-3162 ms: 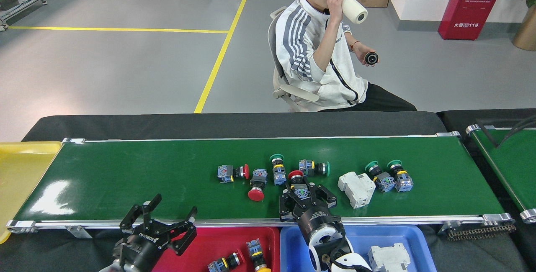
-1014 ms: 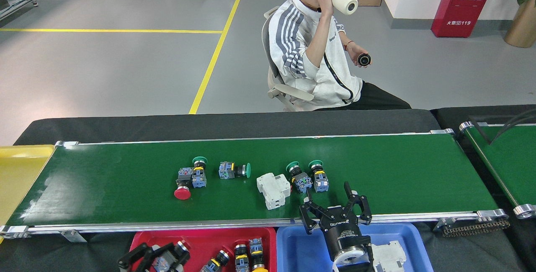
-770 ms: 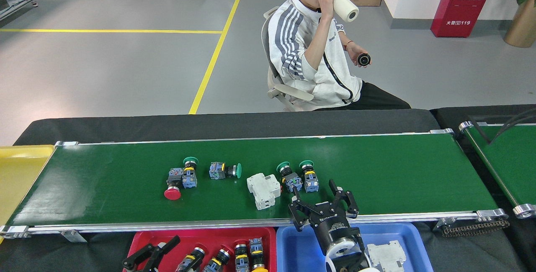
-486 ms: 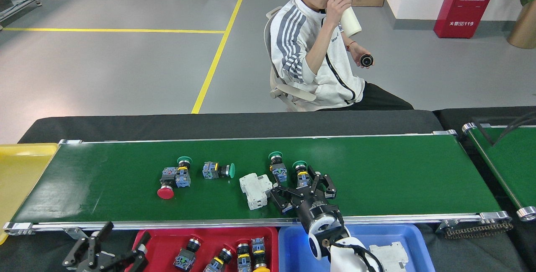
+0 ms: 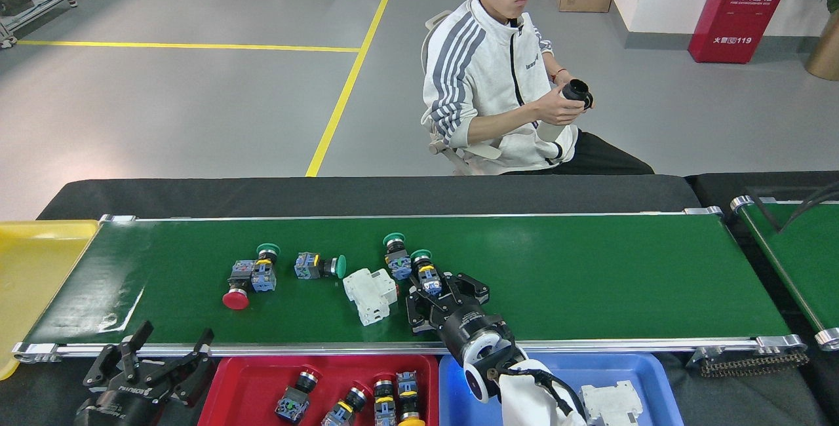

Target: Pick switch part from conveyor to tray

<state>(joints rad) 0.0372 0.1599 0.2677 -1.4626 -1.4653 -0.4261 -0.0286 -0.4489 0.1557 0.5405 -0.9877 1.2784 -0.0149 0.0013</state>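
- Green-capped switch part (image 5: 426, 273) with a blue-and-yellow body lies mid-belt on the glossy green conveyor (image 5: 590, 275), partly hidden by the right gripper (image 5: 438, 295), whose jaws are closed on it.
- Left gripper (image 5: 151, 373) hangs released below the belt's near rail, beside the red tray (image 5: 229, 380).
- Blue tray (image 5: 649, 373) is cut off at the bottom edge.

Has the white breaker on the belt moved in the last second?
Yes. The white circuit breaker has ridden left along the conveyor, now above the red tray.
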